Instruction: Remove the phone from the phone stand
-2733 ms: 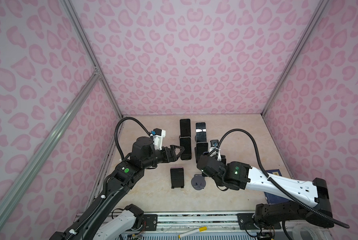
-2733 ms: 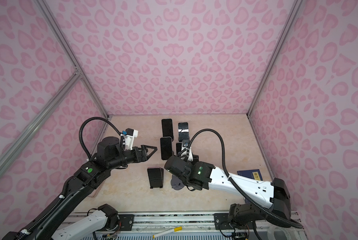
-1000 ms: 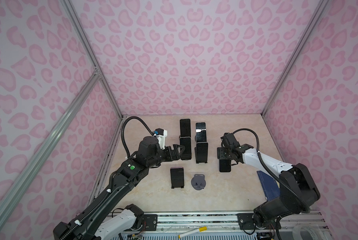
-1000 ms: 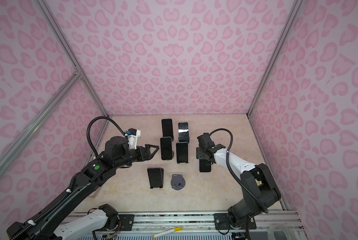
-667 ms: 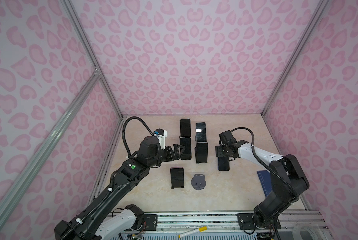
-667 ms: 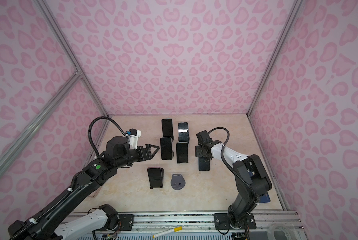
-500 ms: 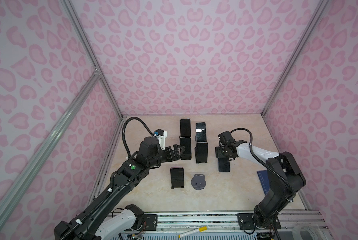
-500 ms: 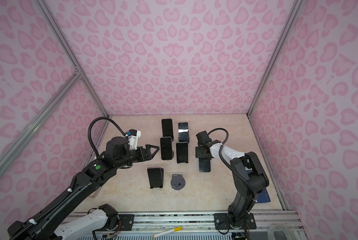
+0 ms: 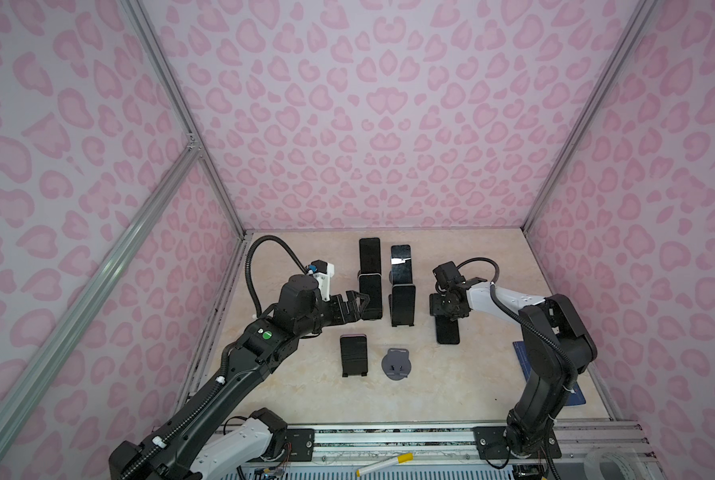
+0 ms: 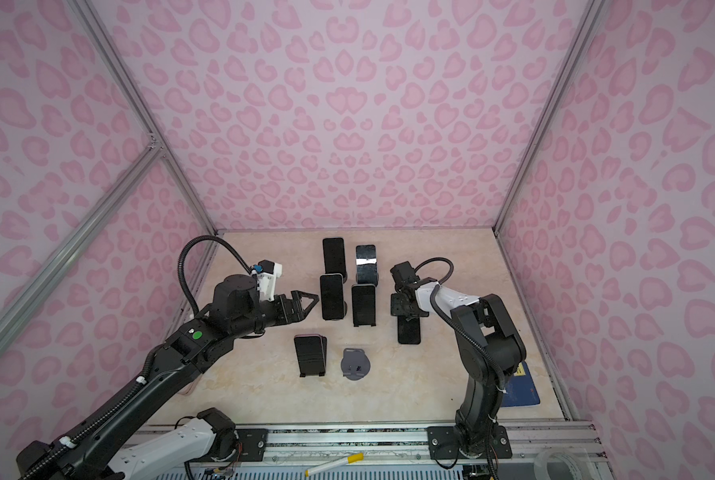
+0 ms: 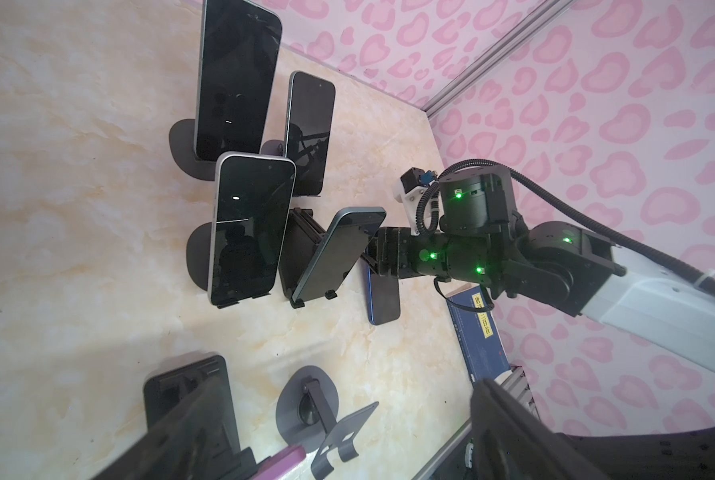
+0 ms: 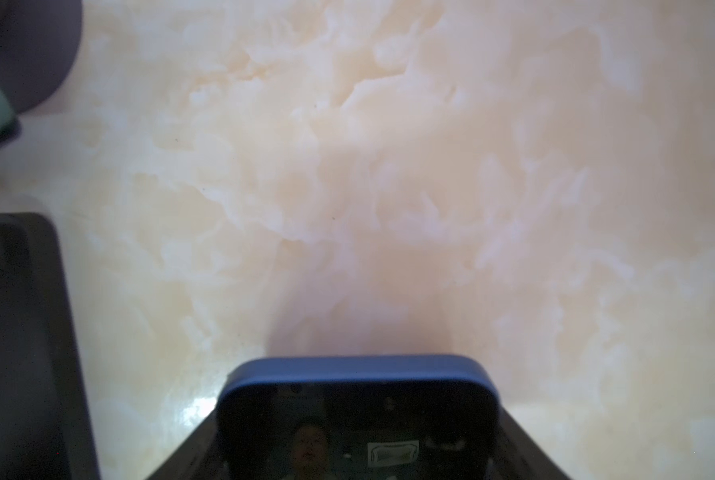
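Observation:
My right gripper is shut on the far end of a blue phone, which lies flat on the table right of the stands. In the right wrist view the blue phone fills the space between my fingers. The empty grey phone stand sits near the front middle; it also shows in the left wrist view. My left gripper stands open beside a white-edged phone on its stand, holding nothing.
Several other phones stand on stands: two at the back, one in the middle, and a pink-edged one in a black stand near the front. A blue booklet lies at the right front. Pink walls enclose the table.
My right gripper carried the blue phone from the grey stand to the table's right side and has lowered it slightly over the last second. The left jaws opened a little wider.

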